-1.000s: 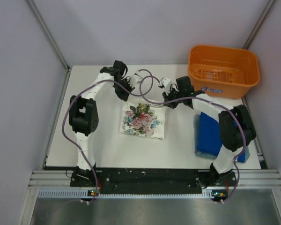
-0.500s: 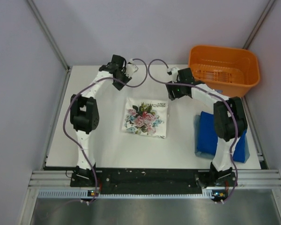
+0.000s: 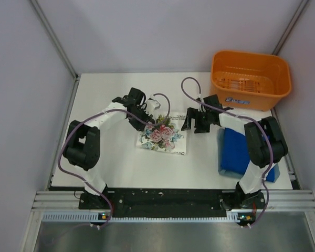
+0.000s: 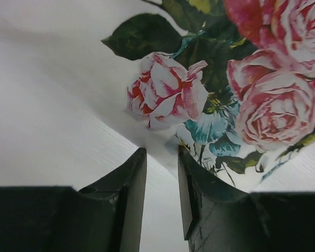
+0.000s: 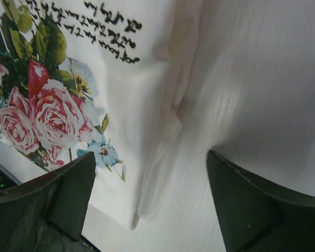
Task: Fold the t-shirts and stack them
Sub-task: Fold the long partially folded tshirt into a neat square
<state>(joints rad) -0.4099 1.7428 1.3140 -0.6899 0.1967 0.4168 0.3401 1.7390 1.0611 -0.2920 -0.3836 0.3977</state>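
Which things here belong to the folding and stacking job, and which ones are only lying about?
Belong to the job:
- floral white t-shirt, folded, in the middle
- blue t-shirt, on the right

Only lying about:
- orange basket, far right corner

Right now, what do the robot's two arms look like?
The left arm and right arm are white tubes with chunky black joints. A thin purple cable loops along each. The left end effector and right end effector each have two dark, blunt fingers.

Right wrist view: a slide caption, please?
Open right gripper above an edge of the folded floral t-shirt.
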